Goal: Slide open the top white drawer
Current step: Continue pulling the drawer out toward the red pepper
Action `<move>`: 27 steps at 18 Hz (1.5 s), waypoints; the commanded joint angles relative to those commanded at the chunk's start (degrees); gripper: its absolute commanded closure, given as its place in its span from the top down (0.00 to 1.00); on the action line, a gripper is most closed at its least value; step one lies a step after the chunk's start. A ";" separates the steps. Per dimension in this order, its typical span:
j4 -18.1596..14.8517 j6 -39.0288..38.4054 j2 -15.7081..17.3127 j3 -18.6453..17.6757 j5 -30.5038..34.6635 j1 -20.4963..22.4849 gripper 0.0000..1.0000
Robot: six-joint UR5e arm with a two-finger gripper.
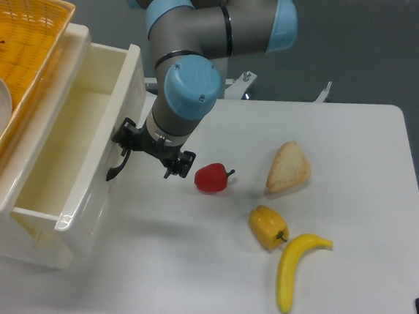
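Gripper [153,149] sits beside the right wall of the top white drawer [82,190], at the left side of the table [358,140]. Its fingers look spread, one near the wall and one out to the right. That drawer is already pulled far out. A good pull goes straight out, slow and level, so the drawer does not jam. Right of it, the red pepper [211,177] lies close, so watch it.
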 joint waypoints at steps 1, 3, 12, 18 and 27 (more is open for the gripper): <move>0.00 0.00 0.00 0.09 0.00 0.00 1.00; 0.00 0.00 0.00 0.35 0.09 0.09 1.00; -0.09 2.02 0.09 0.62 1.67 0.44 1.00; -0.09 3.16 0.09 0.62 1.67 1.32 1.00; -0.09 5.62 0.44 0.53 1.76 2.64 1.00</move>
